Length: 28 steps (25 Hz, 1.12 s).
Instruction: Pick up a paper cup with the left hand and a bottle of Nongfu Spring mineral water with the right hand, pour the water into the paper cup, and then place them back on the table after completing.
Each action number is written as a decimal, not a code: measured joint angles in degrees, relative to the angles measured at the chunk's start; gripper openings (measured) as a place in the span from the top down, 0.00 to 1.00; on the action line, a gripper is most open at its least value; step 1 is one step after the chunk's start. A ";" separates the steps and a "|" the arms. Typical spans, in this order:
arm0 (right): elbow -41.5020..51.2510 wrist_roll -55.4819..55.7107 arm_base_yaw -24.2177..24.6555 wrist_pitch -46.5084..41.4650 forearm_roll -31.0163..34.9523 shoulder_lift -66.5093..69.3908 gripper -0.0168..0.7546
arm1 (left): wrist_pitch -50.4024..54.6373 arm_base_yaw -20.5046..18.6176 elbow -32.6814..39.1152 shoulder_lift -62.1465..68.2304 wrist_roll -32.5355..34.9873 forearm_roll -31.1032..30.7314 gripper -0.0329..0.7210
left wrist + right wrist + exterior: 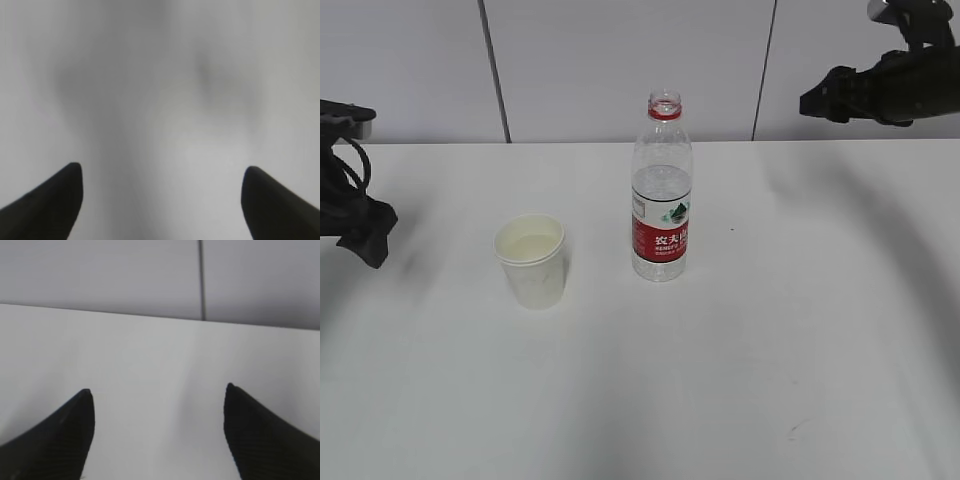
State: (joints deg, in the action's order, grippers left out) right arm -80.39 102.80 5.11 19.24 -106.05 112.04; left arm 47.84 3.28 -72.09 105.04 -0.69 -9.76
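A white paper cup [531,260] stands upright on the white table [770,350], left of centre, with clear water in it. A clear bottle [661,190] with a red label and no cap stands upright just right of the cup, partly full. My left gripper [365,240] hangs at the far left edge, well apart from the cup. In the left wrist view it [162,172] is open and empty over blurred white table. My right gripper [815,103] is raised at the far upper right, away from the bottle. In the right wrist view it [157,390] is open and empty.
A pale panelled wall [620,60] with dark vertical seams stands behind the table's far edge. The right wrist view shows that wall [100,275] and the table's back edge.
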 joint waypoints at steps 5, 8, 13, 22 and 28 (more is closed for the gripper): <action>0.00 -8.00 0.46 -10.40 0.11 0.00 0.21 | -0.43 0.00 -0.06 -0.30 1.69 1.38 0.18; 0.00 -9.06 0.61 -11.14 0.24 0.00 0.21 | 2.48 0.00 -0.06 -2.60 3.75 2.56 0.18; 0.00 -9.39 0.61 -11.14 0.34 0.00 0.21 | 7.60 0.00 1.16 -9.92 4.87 3.83 0.18; 0.00 -8.06 0.61 -11.14 0.36 0.00 0.21 | 5.94 0.00 19.36 -34.86 5.10 8.33 0.18; 0.00 -7.11 0.61 -11.14 0.45 0.00 0.21 | 5.21 0.00 31.19 -53.88 5.10 12.22 0.19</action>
State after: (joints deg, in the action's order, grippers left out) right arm -80.39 95.70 5.71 8.10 -105.60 112.04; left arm 53.05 3.28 -40.90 51.16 4.40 2.47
